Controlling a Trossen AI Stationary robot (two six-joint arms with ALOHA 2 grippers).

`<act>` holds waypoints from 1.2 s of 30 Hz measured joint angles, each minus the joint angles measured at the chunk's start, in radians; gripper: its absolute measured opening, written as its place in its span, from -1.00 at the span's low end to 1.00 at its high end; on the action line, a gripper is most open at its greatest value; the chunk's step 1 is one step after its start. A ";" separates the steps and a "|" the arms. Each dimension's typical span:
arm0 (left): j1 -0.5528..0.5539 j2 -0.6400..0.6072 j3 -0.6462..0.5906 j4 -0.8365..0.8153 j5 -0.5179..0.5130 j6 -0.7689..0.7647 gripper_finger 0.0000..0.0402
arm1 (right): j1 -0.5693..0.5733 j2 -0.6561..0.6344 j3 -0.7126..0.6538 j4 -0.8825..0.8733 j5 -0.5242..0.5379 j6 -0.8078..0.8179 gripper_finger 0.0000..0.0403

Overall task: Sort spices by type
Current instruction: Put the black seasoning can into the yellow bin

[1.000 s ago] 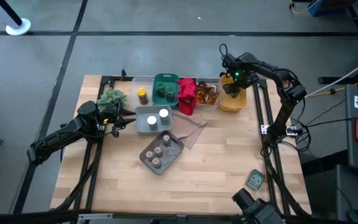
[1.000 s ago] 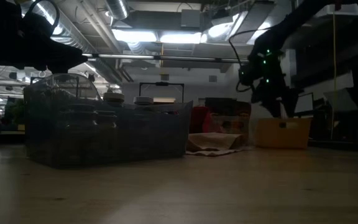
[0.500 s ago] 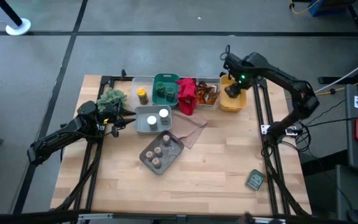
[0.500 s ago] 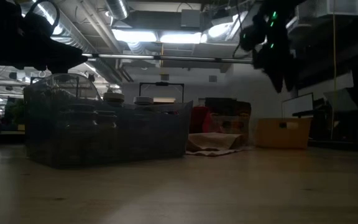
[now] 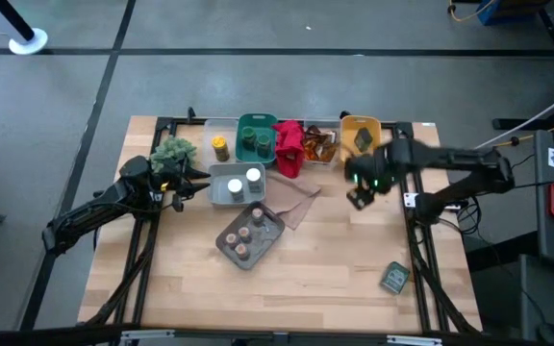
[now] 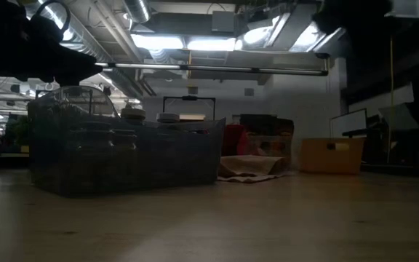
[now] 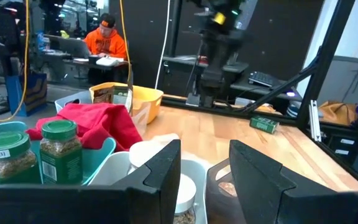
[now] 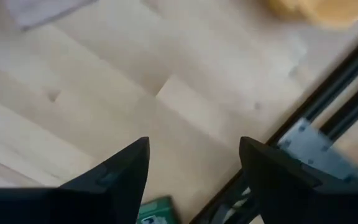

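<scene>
In the high view my right gripper (image 5: 357,195) hangs open over bare wood, on the near side of the yellow bin (image 5: 346,159). A dark green packet (image 5: 362,137) lies in that bin. A second dark green packet (image 5: 395,278) lies flat by the table's near right corner, and it also shows in the right wrist view as the packet (image 8: 157,211) below the open gripper (image 8: 194,149). My left gripper (image 5: 198,181) waits open beside the clear bin of white-lidded jars (image 5: 243,181). Tan-lidded jars stand in a grey tray (image 5: 221,242).
Along the far edge stand a bin with a yellow-lidded jar (image 5: 219,146), a green bin of green-lidded jars (image 5: 256,137), a red cloth (image 5: 289,146) and orange-brown packets (image 5: 320,144). A bushy plant (image 5: 173,151) sits far left. A person in orange (image 7: 107,43) sits beyond the table.
My right gripper has risen out of the yellow bin and swung toward the table's near edge, over bare wood. The dark green packet now shows lying in the yellow bin where the gripper stood.
</scene>
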 joint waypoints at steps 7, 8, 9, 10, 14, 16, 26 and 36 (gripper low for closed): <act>0.000 0.000 0.000 0.002 0.000 -0.070 -0.37 | 0.353 0.025 -0.081 0.008 0.019 0.420 0.23; 0.000 0.000 0.000 0.002 0.000 -0.081 -0.37 | 0.402 0.030 -0.087 0.008 0.018 0.481 0.23; 0.000 0.000 0.000 0.002 0.000 -0.085 -0.37 | 0.451 0.035 -0.093 0.010 0.018 0.548 0.23; 0.000 0.000 0.000 0.002 0.000 -0.089 -0.37 | 0.499 0.043 -0.094 0.012 0.019 0.617 0.23; 0.000 0.000 0.000 0.002 0.000 -0.095 -0.37 | 0.683 0.092 -0.097 0.070 0.021 0.917 0.23; 0.000 0.000 0.000 0.002 0.000 -0.095 -0.37 | 0.765 0.131 -0.097 0.113 0.023 1.049 0.23; 0.000 0.000 0.000 0.002 0.000 -0.096 -0.37 | 0.997 0.326 -0.097 0.318 -0.024 1.351 0.23; 0.000 0.000 0.000 0.001 0.000 -0.134 -0.37 | 1.060 0.412 -0.097 0.342 -0.109 1.436 -0.34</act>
